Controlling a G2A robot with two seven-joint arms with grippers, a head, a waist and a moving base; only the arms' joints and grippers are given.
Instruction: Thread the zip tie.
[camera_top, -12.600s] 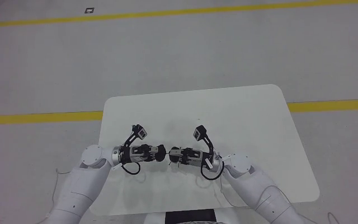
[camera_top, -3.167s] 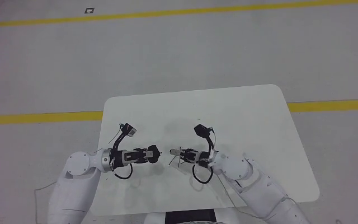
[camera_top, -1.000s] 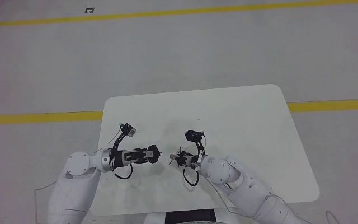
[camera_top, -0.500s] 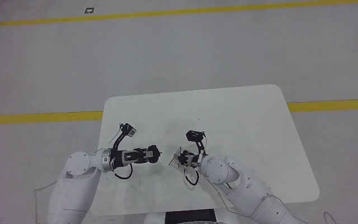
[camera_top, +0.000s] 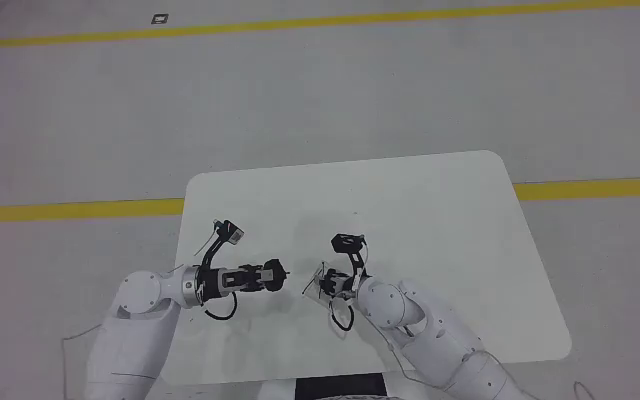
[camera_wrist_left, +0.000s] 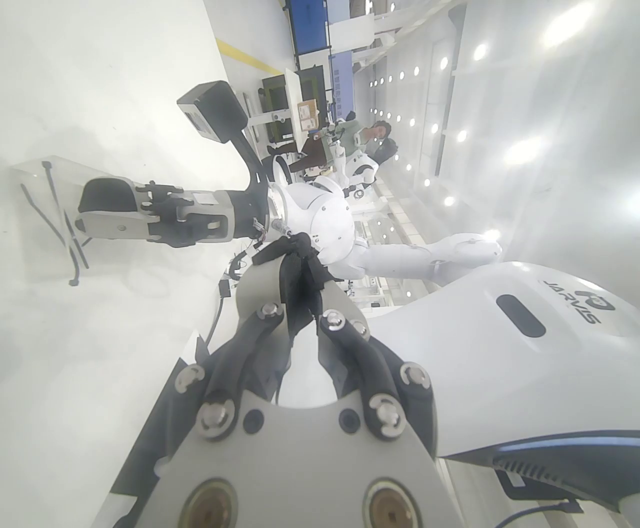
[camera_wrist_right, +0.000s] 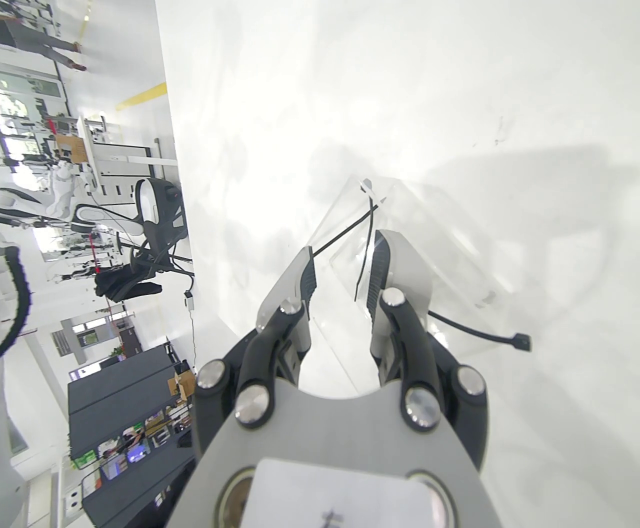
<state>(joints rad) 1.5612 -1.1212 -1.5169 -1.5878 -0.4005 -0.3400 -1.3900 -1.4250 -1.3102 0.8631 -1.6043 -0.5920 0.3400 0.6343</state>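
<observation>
My left gripper (camera_wrist_left: 298, 262) is shut on a black zip tie (camera_wrist_left: 300, 285), held above the table left of centre; a thin black end pokes out of the left gripper (camera_top: 284, 270) in the top view. My right gripper (camera_wrist_right: 344, 267) is open, its fingers (camera_wrist_right: 381, 260) lowered into a small clear plastic box (camera_wrist_right: 450, 240). Thin black zip ties (camera_wrist_right: 350, 227) lie in the box between and just past the fingertips. Another zip tie (camera_wrist_right: 480, 332) sticks out of the box with its head on the table. The right gripper (camera_top: 320, 281) stands a short gap from the left one.
The white table (camera_top: 440, 200) is bare around the box (camera_top: 312, 284), with free room at the back and right. From the left wrist view, the clear box (camera_wrist_left: 30, 220) holds several loose ties (camera_wrist_left: 50, 200) beneath the right gripper (camera_wrist_left: 82, 210).
The two grippers first met tip to tip at mid-table. The left one then drew back left, and the right one swung down into the clear box. Almost nothing moved in the last half second.
</observation>
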